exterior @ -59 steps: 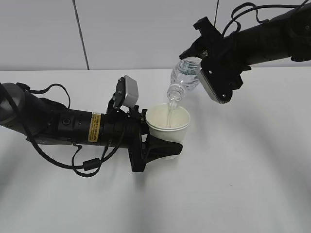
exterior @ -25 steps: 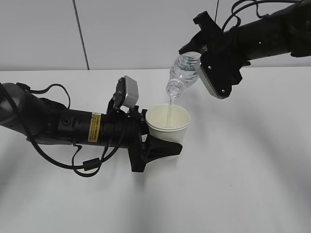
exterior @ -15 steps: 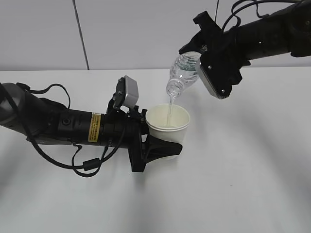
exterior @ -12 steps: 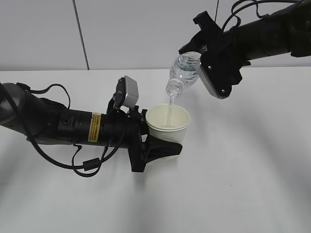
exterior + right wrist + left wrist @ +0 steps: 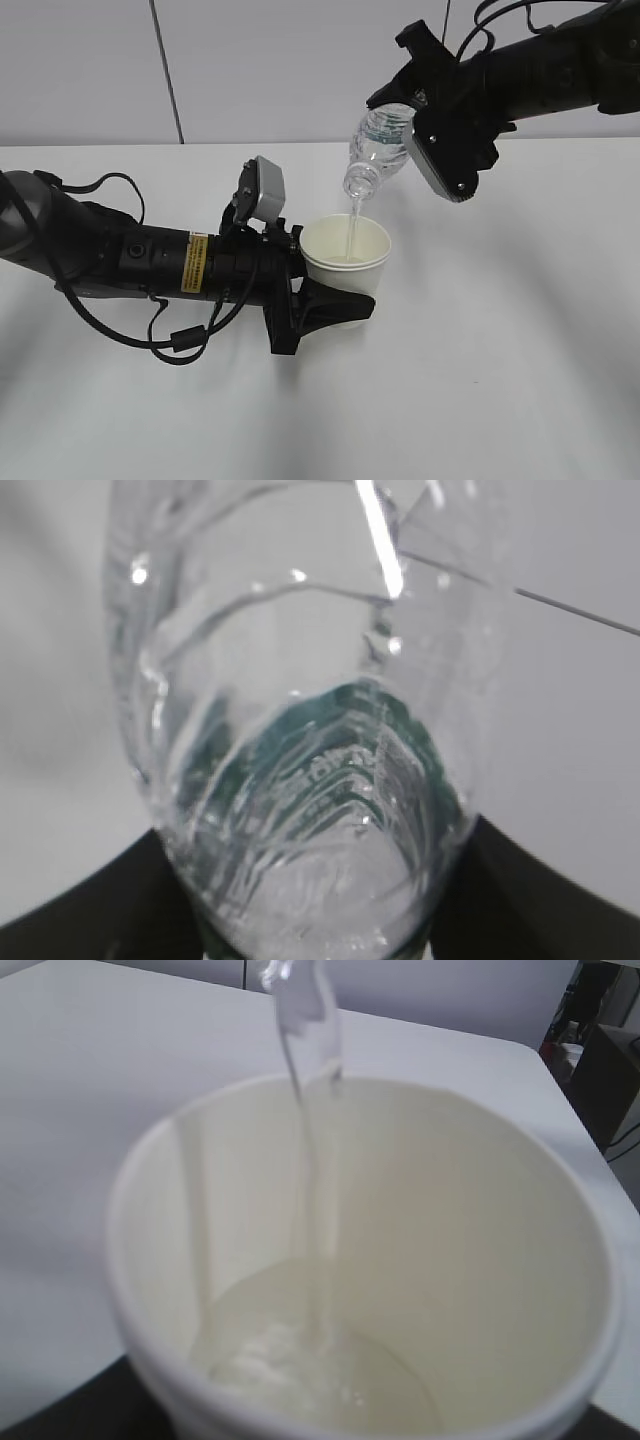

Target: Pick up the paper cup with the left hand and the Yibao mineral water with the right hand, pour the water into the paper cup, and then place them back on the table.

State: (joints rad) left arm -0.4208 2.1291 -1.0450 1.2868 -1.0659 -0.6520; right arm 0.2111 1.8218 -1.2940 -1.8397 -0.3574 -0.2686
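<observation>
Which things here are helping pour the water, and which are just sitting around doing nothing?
Helping with the job:
- paper cup, held by the left hand
- Yibao mineral water, tipped by the right hand, with a thin stream falling into the cup
- table

Just sitting around:
- Nothing else lies on the table; only the plain wall behind it.

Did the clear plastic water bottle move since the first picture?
Yes. The clear plastic water bottle has gone up a little: its mouth now sits higher above the rim of the cream-white paper cup, which stayed in place.
</observation>
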